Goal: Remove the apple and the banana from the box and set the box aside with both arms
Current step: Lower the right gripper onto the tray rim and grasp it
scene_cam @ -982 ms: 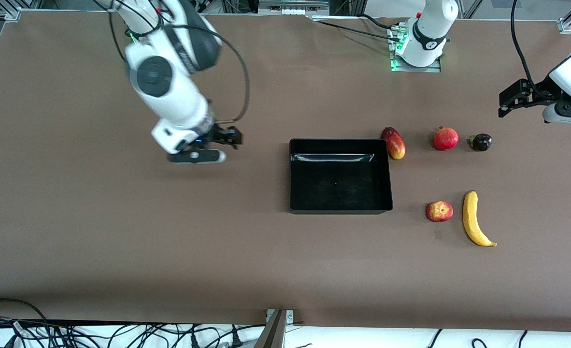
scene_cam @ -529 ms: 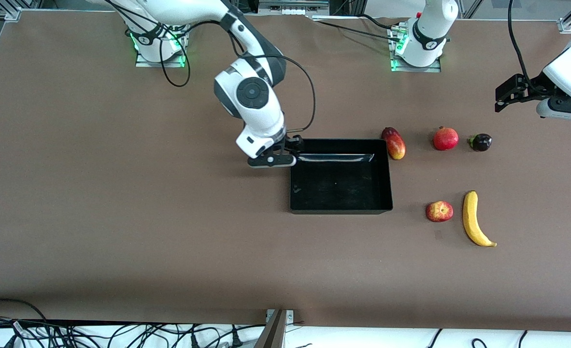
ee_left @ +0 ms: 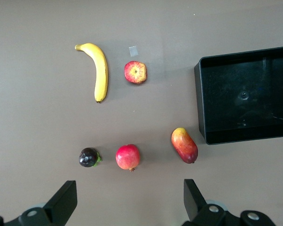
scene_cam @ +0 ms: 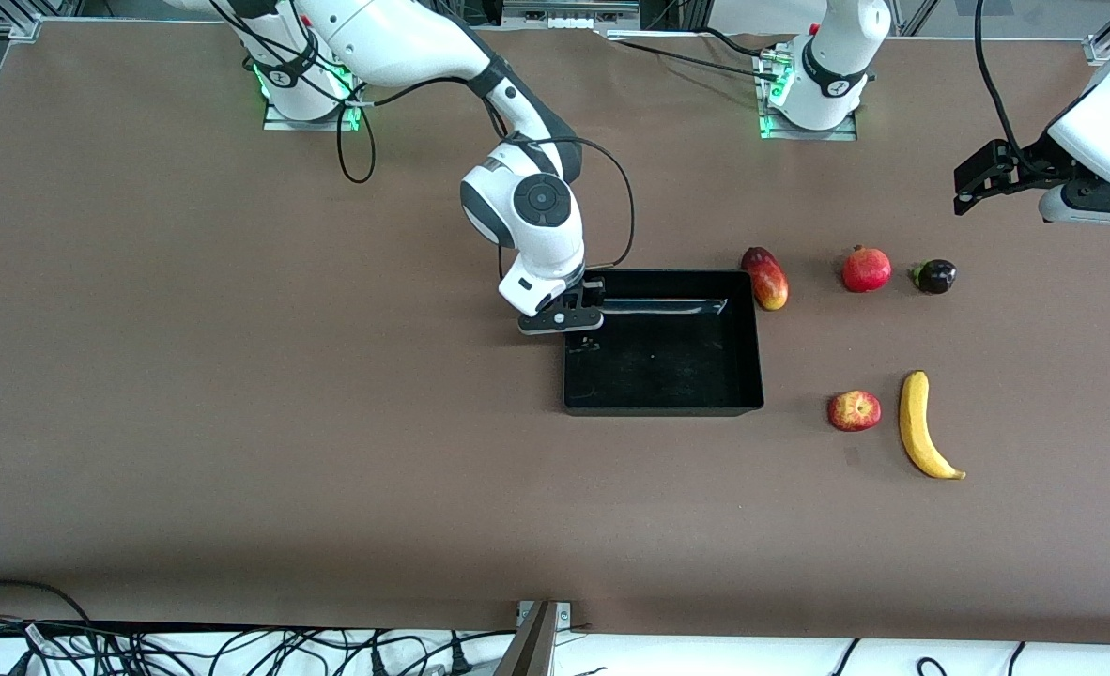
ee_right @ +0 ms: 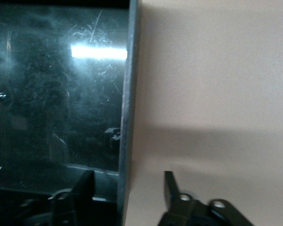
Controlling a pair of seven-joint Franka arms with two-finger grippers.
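The right gripper (scene_cam: 581, 317) hangs low at the box (scene_cam: 663, 380) wall toward the right arm's end, fingers (ee_right: 172, 188) spread astride it (one inside, one outside). The left gripper (ee_left: 127, 200) waits high over the table (scene_cam: 236, 422), fingers wide apart. The apple (scene_cam: 855, 410) lies beside the banana (scene_cam: 921, 427), toward the left arm's end.

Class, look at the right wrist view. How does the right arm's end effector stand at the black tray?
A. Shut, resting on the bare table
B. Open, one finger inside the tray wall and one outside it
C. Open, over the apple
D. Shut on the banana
B: in the right wrist view the right end effector is open, with the black tray wall running between its two fingers, one inside and one outside.
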